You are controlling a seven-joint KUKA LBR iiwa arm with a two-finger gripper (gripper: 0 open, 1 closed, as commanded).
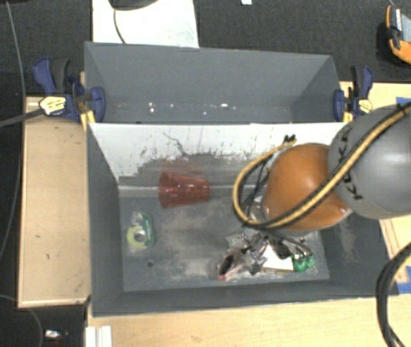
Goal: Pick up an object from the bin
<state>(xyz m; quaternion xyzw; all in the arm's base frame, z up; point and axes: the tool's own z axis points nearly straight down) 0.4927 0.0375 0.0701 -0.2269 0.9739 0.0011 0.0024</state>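
Observation:
My gripper (252, 250) hangs low at the front right of the bin, under the arm's orange cover, right over a small cluster of loose things. In that cluster lie a small dark reddish piece (227, 269), a flat white strip (278, 270) and a green piece (304, 264) by the front wall. The gripper's lower end is mixed in with the cluster, and I cannot make out whether anything sits in it.
A dark red plastic cup (184, 190) lies on its side at the back middle of the bin floor. A small clear tape roll with green and yellow (139, 233) lies at the left. The arm and its cables cover the bin's right part.

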